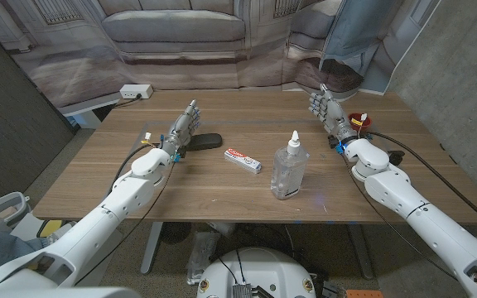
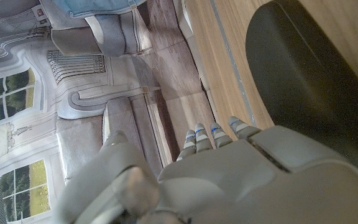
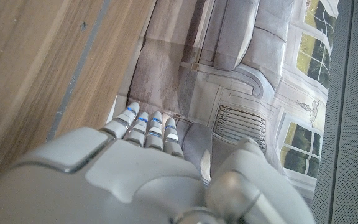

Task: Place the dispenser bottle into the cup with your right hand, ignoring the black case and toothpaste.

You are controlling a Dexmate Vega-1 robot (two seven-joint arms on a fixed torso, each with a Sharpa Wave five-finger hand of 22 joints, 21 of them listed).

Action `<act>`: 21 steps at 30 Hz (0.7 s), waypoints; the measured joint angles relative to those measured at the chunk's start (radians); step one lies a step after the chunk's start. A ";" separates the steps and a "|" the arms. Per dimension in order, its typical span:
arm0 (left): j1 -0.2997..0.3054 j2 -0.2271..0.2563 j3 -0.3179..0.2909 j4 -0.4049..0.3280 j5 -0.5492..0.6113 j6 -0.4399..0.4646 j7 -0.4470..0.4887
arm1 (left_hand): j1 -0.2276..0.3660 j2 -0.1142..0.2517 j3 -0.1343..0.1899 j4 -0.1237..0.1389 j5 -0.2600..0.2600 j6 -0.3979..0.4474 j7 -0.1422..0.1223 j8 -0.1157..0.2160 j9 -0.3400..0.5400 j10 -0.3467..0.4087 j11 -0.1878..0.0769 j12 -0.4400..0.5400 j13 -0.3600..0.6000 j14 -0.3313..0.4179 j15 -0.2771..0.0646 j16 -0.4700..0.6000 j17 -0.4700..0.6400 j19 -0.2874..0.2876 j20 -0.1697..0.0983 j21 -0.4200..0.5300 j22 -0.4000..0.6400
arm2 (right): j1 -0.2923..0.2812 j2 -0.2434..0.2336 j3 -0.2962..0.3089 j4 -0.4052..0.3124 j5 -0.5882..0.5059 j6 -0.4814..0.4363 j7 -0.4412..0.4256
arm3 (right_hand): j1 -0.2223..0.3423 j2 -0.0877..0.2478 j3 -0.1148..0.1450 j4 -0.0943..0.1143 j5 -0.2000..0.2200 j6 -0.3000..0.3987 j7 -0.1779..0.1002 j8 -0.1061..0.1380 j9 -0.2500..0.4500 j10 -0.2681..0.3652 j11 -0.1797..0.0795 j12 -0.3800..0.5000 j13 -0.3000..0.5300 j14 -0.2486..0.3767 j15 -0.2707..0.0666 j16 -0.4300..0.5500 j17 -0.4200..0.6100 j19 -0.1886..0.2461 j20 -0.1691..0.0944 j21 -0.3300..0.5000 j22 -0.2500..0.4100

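The bottle [image 1: 289,166] stands upright near the middle of the bench [image 1: 180,194], closest of the things to the robot. It looks clear, with a white nozzle cap on top. A small red cup can be made out at the right of the bench, likely the place the bottle should go.

Just to the left of the bottle and a little farther back lies the toothpaste [image 1: 243,160], flat and slanted. Farther left of the bottle again lies the black case [image 1: 203,141], also flat. Both are to be left alone, and both lie apart from the bottle, so a reach from the right should not meet them.

The right robot hand [image 1: 328,110] stands on edge to the right of the bottle and beyond it, well apart, fingers straight and apart, holding nothing. It appears to be waiting, and the task looks not yet begun. The left robot hand [image 1: 184,128] stands likewise beside the case, fingers straight, empty; in the left wrist view the case [image 2: 309,87] shows close by its fingertips [image 2: 204,134].

The small red cup sits just behind the right robot hand.

The bench is plain wood grain. Behind it hangs a printed backdrop [image 1: 172,29] of a sofa and panelled walls, and a white power strip [image 1: 136,91] rests at the far left.
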 measured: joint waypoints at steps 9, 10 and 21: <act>-0.010 -0.002 0.004 0.011 -0.005 0.004 -0.015 | 0.000 0.000 -0.001 -0.001 0.000 0.009 -0.001 0.000 0.000 0.000 0.000 0.000 0.000 0.000 0.000 0.000 0.000 0.000 0.000 0.000 0.000 | -0.023 -0.029 0.013 -0.058 0.011 -0.027 -0.006 | 0.005 0.005 -0.003 -0.003 -0.005 0.000 0.000 0.000 0.000 0.000 0.000 0.000 0.000 0.002 0.002 0.000 0.000 0.002 0.002 0.000 0.000; -0.011 -0.002 0.005 0.012 -0.006 0.004 -0.017 | 0.000 0.000 -0.001 -0.001 0.000 0.011 0.000 0.000 0.000 0.000 0.000 0.000 0.000 0.000 0.000 0.000 0.000 0.000 0.000 0.000 0.000 | -0.027 -0.033 0.014 -0.065 0.012 -0.031 -0.009 | 0.005 0.005 -0.003 -0.003 -0.005 0.000 0.000 0.000 0.000 0.000 0.000 0.000 0.000 0.002 0.002 0.000 0.000 0.002 0.002 0.000 0.000; -0.017 -0.010 0.009 0.036 -0.014 0.004 -0.037 | 0.000 0.000 -0.001 -0.001 0.000 0.011 0.000 0.000 0.000 0.000 0.000 0.000 0.000 0.003 -0.003 0.000 0.000 0.000 0.000 0.000 0.000 | -0.062 -0.062 0.037 -0.129 0.013 -0.047 -0.031 | 0.005 0.005 -0.003 -0.003 -0.009 0.000 0.000 0.000 0.000 0.005 0.005 0.000 0.000 0.007 0.007 0.000 0.000 0.007 0.007 0.000 0.000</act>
